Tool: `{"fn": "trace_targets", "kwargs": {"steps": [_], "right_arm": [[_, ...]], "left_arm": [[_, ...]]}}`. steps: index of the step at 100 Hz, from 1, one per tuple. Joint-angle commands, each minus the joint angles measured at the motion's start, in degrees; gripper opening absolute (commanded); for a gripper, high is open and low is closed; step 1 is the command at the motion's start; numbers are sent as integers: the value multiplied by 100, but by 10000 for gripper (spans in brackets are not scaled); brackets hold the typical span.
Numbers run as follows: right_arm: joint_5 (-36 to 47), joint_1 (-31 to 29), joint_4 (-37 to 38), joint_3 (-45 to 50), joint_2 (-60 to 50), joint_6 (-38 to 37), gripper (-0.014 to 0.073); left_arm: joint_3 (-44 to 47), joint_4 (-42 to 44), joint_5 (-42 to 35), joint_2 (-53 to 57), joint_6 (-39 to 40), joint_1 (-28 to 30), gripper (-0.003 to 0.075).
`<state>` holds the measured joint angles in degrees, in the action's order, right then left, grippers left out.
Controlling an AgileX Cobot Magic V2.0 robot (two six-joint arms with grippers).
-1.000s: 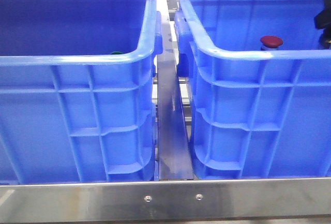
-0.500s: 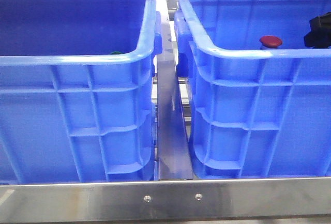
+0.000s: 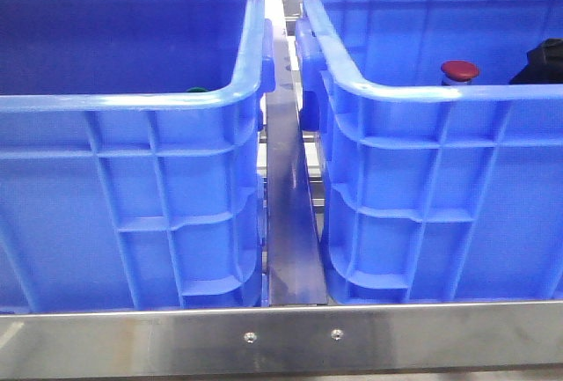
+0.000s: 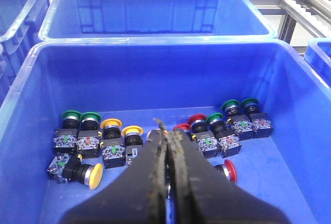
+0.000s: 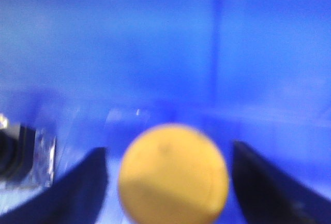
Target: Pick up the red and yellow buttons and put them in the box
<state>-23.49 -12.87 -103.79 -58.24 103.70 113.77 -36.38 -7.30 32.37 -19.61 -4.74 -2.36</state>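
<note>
A brushed steel rail with two screws runs nearest the camera, and behind it two bright blue ribbed plastic crates stand either side of a metal divider. In the right-hand crate, a dark red domed button peeks over the thick rolled rim, the black right gripper beside it, its fingers parted around a smooth yellow-orange domed cap, blurred at close range. In the left-hand crate, the left gripper hangs with its worn fingers pressed together, empty, above rows of green-, yellow- and red-capped buttons on silvery bodies, a red-capped one lying just beside it.
</note>
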Motion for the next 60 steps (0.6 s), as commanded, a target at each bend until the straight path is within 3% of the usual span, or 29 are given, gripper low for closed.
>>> {"fn": "trace_targets", "kwargs": {"steps": [1,36,60], "right_arm": [[-252,-25,-641,-100,-520,53,563],[174,-25,-641,135,-1980,-98,563],[1281,506,-641,352,-3115,-332,561]], "left_arm": [[-144,-52,-451,-55,57,28,-19],[-144,-52,-451,-55,57,28,-19],[-144,-52,-451,-55,57,28,-19]]}}
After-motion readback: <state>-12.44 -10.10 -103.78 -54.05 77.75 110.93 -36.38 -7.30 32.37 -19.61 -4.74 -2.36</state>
